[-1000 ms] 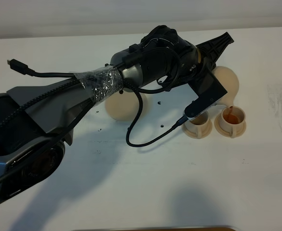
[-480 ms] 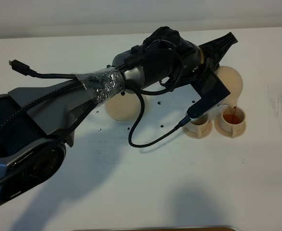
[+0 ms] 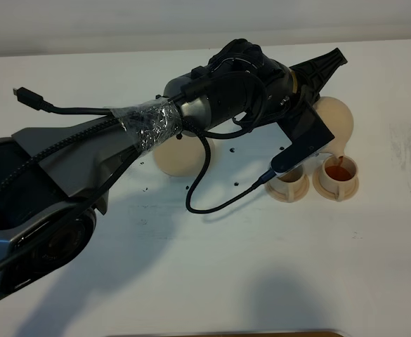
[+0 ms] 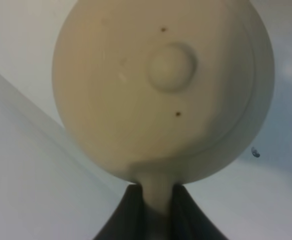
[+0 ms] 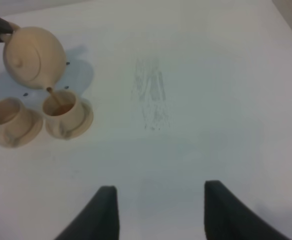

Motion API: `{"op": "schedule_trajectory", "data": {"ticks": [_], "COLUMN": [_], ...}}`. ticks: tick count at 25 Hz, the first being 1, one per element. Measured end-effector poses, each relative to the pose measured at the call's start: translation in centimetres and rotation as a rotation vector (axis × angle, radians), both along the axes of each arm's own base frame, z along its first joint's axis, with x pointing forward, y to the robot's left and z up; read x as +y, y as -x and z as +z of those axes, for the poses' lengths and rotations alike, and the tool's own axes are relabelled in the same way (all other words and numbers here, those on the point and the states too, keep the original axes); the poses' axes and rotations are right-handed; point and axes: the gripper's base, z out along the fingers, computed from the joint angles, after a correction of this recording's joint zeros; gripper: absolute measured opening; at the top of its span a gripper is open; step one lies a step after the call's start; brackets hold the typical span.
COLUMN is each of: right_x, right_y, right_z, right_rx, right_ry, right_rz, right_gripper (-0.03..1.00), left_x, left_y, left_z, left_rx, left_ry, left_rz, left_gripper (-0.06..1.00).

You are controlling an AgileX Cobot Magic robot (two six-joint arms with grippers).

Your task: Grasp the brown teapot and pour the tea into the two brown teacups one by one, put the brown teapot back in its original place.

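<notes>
Brown teapot tilted, spout down over tea-filled teacup

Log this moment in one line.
left gripper: shut on brown teapot handle | tea streaming into teacup | right gripper: open, empty

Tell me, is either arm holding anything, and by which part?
The left end effector grips the brown teapot by its handle; the right end effector is open and holds nothing.
</notes>
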Motion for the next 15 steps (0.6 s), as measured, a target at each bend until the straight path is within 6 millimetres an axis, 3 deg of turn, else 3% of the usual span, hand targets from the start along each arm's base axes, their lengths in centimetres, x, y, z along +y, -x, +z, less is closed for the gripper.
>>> {"op": "schedule_trajectory", "data": {"ticks": [15], "right_x": [0.0], "right_y": [0.0], "right_z": [0.0], "right_rx": [0.0], "right_ry": [0.0], "right_rz": [0.0], "right_gripper": [0.41], "left_x": [-0.1], "left_y": [-0.07], "left_z": [0.11], "left_rx": [-0.038], "left_ry": [-0.018], "left_rz": [-0.045], "left_gripper": [0.08]}}
